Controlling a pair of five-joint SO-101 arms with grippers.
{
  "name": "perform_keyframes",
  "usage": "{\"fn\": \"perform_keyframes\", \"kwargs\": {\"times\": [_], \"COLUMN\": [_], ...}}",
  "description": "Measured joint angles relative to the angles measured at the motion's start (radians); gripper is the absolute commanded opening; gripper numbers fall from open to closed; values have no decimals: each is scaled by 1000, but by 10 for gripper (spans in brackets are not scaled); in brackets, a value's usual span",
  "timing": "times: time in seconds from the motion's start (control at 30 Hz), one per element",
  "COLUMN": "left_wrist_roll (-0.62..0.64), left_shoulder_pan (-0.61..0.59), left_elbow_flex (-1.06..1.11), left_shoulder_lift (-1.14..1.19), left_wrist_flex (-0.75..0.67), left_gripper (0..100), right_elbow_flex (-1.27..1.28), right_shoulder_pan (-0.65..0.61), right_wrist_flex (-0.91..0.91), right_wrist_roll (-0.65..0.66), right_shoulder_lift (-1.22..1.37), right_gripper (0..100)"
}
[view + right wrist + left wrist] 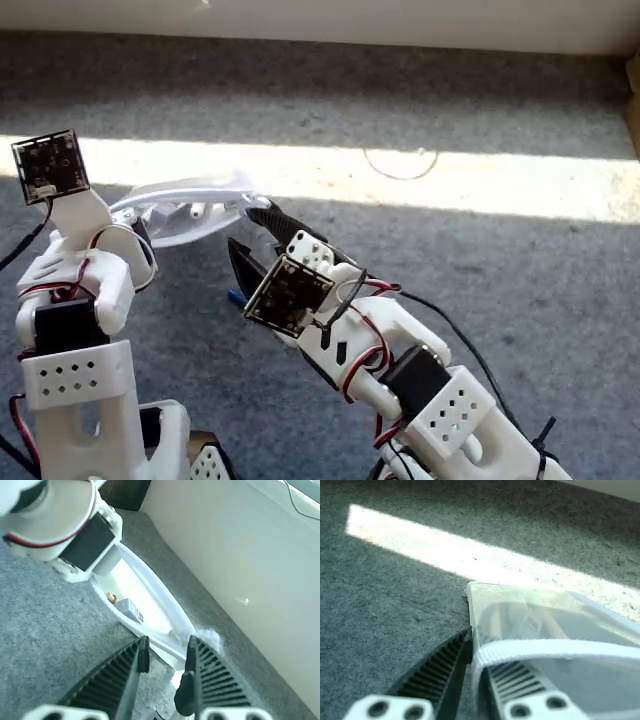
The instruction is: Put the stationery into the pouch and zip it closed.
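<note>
Left wrist view: left tool clamps the soft, light pouch by its stiffer rim; right tool stands part-open.

The open pouch hangs upper left of centre above the grey bench, beside the left arm. The right gripper, jaws apart, is just below-right of it.

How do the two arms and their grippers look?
The left arm and right arm are white plastic with black motors, red and black cables, and a square black circuit board each. The left gripper and right gripper have black ribbed fingers.
</note>
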Motion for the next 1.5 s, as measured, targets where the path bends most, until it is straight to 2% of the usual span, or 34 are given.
{"fn": "perform_keyframes", "kwargs": {"times": [0.33,0.5,0.67,0.87,1.07,1.33,1.5], "left_wrist_roll": [2,31,32,32,32,32,32], "left_shoulder_pan": [-75,-129,-140,-140,-140,-140,-140], "left_elbow_flex": [0,0,0,0,0,0,0], "left_shoulder_lift": [0,0,0,0,0,0,0], "left_wrist_flex": [0,0,0,0,0,0,0], "left_gripper": [8,8,8,8,8,8,8], "right_elbow_flex": [0,0,0,66,147,155,155], "right_shoulder_pan": [0,-9,-37,-54,-100,-127,-130], "right_wrist_flex": [124,203,241,242,166,152,152], "right_wrist_roll": [-12,-163,-201,-204,-204,-204,-204], "right_shoulder_lift": [0,-3,-3,-5,-5,-5,107], "right_gripper": [120,122,122,122,122,122,122]}}
